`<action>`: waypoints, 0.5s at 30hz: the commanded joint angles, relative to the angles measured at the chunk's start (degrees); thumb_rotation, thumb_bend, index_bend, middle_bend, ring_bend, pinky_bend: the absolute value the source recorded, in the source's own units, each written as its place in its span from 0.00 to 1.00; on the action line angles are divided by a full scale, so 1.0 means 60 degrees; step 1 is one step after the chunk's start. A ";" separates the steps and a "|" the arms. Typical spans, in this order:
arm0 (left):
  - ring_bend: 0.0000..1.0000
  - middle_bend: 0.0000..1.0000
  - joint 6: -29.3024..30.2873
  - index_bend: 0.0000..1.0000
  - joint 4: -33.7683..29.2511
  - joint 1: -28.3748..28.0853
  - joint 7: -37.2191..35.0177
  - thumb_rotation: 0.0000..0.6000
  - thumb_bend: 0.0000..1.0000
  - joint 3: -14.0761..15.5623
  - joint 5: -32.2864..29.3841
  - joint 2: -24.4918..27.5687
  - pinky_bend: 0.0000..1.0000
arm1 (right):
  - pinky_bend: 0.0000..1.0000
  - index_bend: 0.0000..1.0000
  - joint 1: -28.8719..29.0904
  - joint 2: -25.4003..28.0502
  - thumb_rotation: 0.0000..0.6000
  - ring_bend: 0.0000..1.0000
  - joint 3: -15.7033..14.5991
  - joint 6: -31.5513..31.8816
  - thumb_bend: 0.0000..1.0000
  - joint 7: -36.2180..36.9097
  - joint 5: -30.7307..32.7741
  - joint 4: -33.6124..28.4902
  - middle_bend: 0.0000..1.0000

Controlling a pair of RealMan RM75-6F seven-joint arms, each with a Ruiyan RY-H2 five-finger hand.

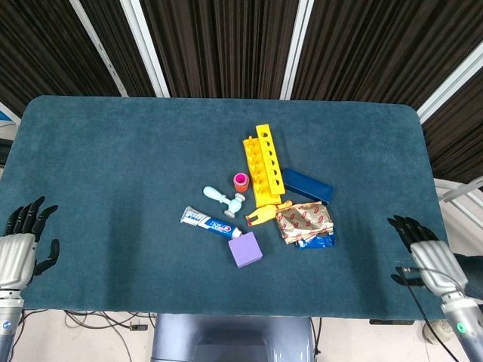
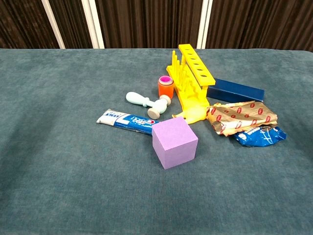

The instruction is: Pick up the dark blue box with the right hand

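Observation:
The dark blue box (image 1: 307, 184) lies flat right of the yellow rack (image 1: 263, 166), its front edge partly behind a crinkled brown wrapper (image 1: 304, 221); in the chest view the dark blue box (image 2: 235, 90) shows behind the wrapper (image 2: 240, 115). My right hand (image 1: 426, 256) hovers at the table's near right edge, fingers spread, holding nothing, well right of the box. My left hand (image 1: 21, 243) stays at the near left edge, fingers apart and empty. Neither hand shows in the chest view.
A purple cube (image 1: 244, 250), a toothpaste tube (image 1: 210, 222), a pale blue toy hammer (image 1: 223, 197), an orange-pink cup (image 1: 240, 181) and a blue foil packet (image 1: 317, 240) cluster around the rack. The teal table (image 1: 113, 166) spreads bare to the left.

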 commanded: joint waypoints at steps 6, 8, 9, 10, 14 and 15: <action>0.00 0.00 -0.0009 0.13 -0.0007 -0.0005 -0.0051 1.00 0.51 -0.0058 -0.0101 0.0031 0.00 | 0.18 0.03 0.2431 -0.0067 1.00 0.07 0.1338 -0.3334 0.13 -0.0451 0.3467 -0.0361 0.08; 0.00 0.00 -0.0033 0.13 0.0005 -0.0011 -0.0034 1.00 0.51 -0.0084 -0.0184 0.0025 0.00 | 0.18 0.03 0.2874 -0.0320 1.00 0.07 0.1477 -0.3714 0.13 -0.0831 0.4049 -0.0150 0.08; 0.00 0.00 -0.0041 0.13 0.0012 -0.0014 -0.0015 1.00 0.51 -0.0096 -0.0223 0.0017 0.00 | 0.18 0.03 0.3074 -0.0486 1.00 0.07 0.1525 -0.3822 0.13 -0.1054 0.4333 -0.0016 0.08; 0.00 0.00 -0.0051 0.13 0.0019 -0.0020 -0.0005 1.00 0.51 -0.0110 -0.0255 0.0009 0.00 | 0.18 0.03 0.3280 -0.0675 1.00 0.07 0.1579 -0.3911 0.13 -0.1267 0.4632 0.0117 0.08; 0.00 0.00 -0.0046 0.13 0.0057 -0.0034 0.0001 1.00 0.51 -0.0148 -0.0303 -0.0029 0.00 | 0.18 0.03 0.3949 -0.1507 1.00 0.08 0.1759 -0.4006 0.13 -0.1910 0.5836 0.0695 0.11; 0.00 0.00 -0.0046 0.13 0.0061 -0.0036 -0.0001 1.00 0.51 -0.0155 -0.0313 -0.0035 0.00 | 0.18 0.04 0.4090 -0.1721 1.00 0.08 0.1804 -0.4016 0.13 -0.2004 0.6104 0.0859 0.12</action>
